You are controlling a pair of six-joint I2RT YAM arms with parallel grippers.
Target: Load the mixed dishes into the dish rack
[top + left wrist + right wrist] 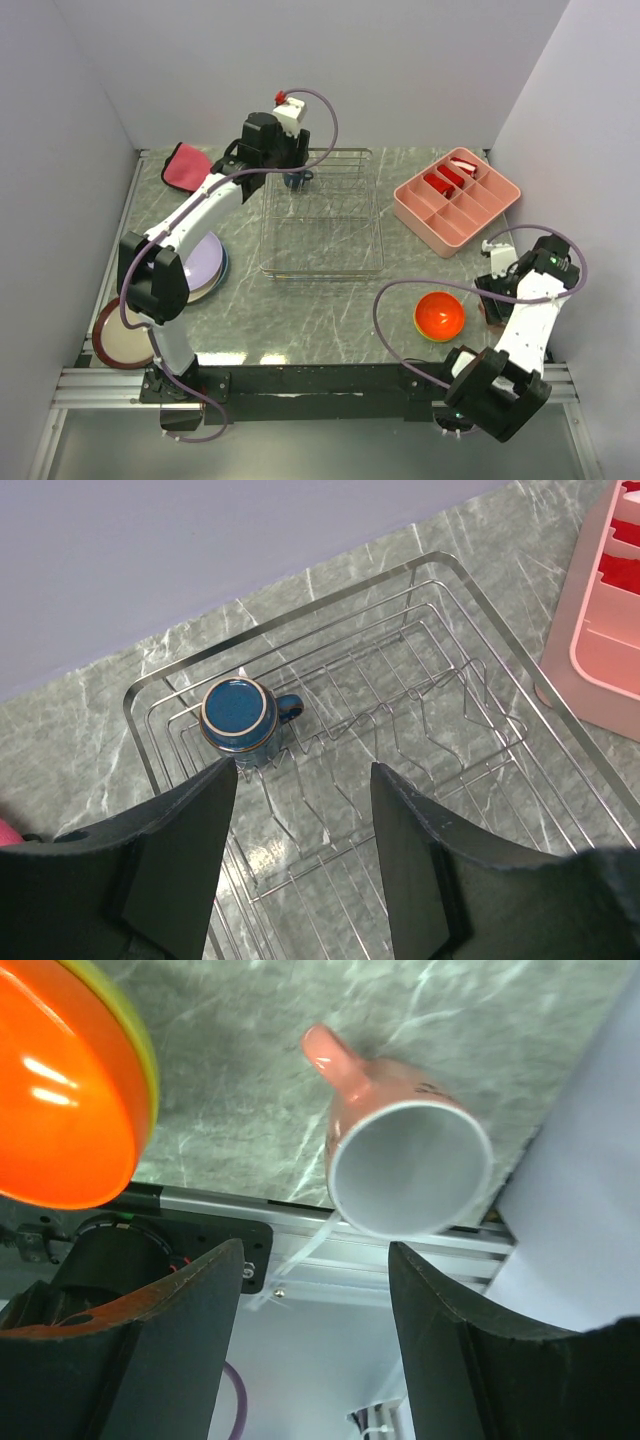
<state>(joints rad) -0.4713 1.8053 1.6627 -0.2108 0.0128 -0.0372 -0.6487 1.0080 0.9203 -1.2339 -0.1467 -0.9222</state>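
The wire dish rack (322, 212) lies mid-table. A dark blue mug (298, 178) stands in its far left corner, also seen in the left wrist view (240, 714) inside the rack (470, 660). My left gripper (303, 780) hovers open and empty just above and beside the mug. My right gripper (315, 1260) is open and empty near the small pink cup (405, 1155), whose mouth faces the camera at the table's front right edge. The orange bowl (439, 315) sits nested in a yellow-green bowl (145, 1050). A lavender plate (205, 268) lies on a light-blue one; a red-rimmed cream plate (122, 335) is front left.
A pink compartment tray (457, 198) with red items stands at the back right, also at the left wrist view's right edge (600, 630). A red-pink folded cloth (185, 165) lies at the back left. White walls close in on both sides.
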